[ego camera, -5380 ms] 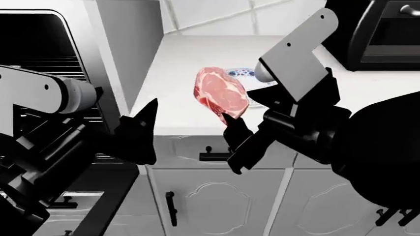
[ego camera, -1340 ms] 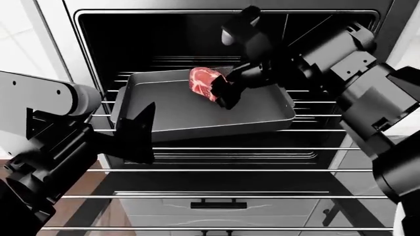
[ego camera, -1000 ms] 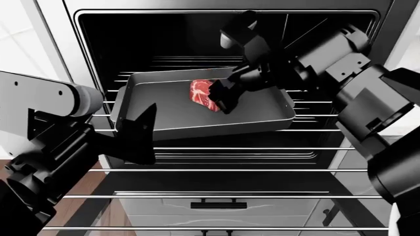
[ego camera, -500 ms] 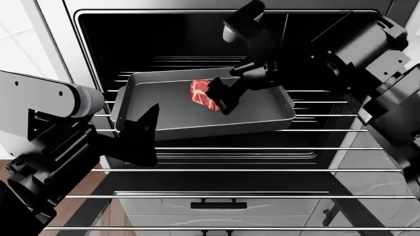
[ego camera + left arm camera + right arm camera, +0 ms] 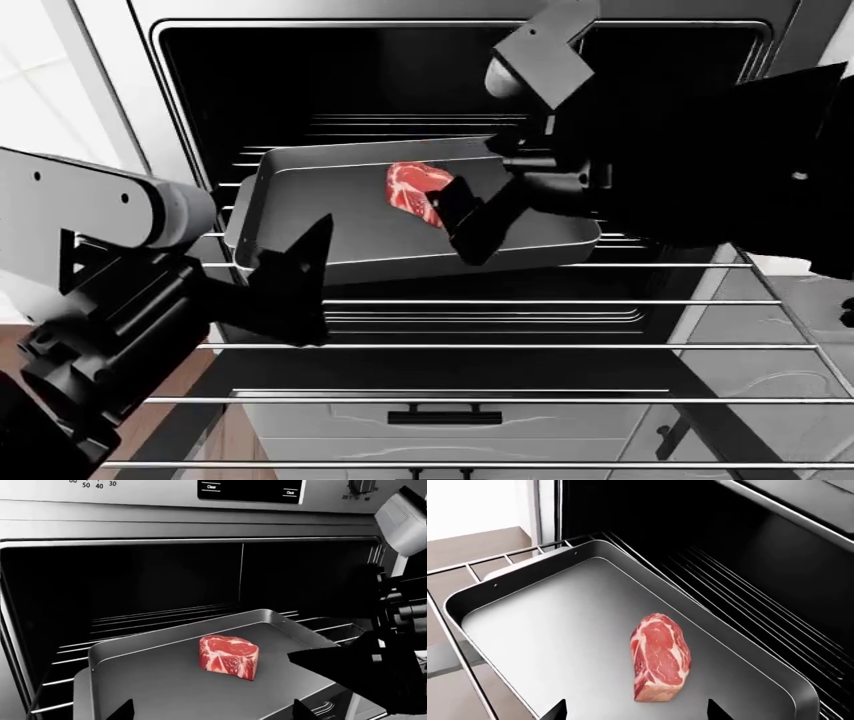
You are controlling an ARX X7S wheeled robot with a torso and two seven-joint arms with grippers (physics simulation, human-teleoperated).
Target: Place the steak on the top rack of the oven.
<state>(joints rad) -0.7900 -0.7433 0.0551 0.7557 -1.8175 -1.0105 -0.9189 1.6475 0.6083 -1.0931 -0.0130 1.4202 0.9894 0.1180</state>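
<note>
The steak [image 5: 419, 191] lies in the grey tray [image 5: 334, 250], which sits on the top rack [image 5: 641, 240] of the open oven [image 5: 200, 60]. It rests near the tray's middle, slightly toward the back wall, touching only the tray floor. It is free of both grippers.

Orientation: in the right wrist view the steak [image 5: 660, 655] is an elongated oval with its red cut face up and a pale fat rim along one long side. Its long axis runs roughly across the tray's short side, front to back in the oven, one narrow end toward the cavity and the other toward the front lip. In the left wrist view the steak [image 5: 229, 656] shows as a thick slab with the marbled side wall facing the camera.

Right gripper [image 5: 467, 215]: fingers spread, nothing between them. It hangs over the front right part of the tray, just beside the steak and apart from it. Two dark fingertips [image 5: 557, 711] show at the edge of the right wrist view, well separated.

Left gripper [image 5: 300, 285]: low, in front of the tray's front left corner, outside the oven. Fingers spread, empty.

More wire racks [image 5: 534, 345] sit below the tray.
</note>
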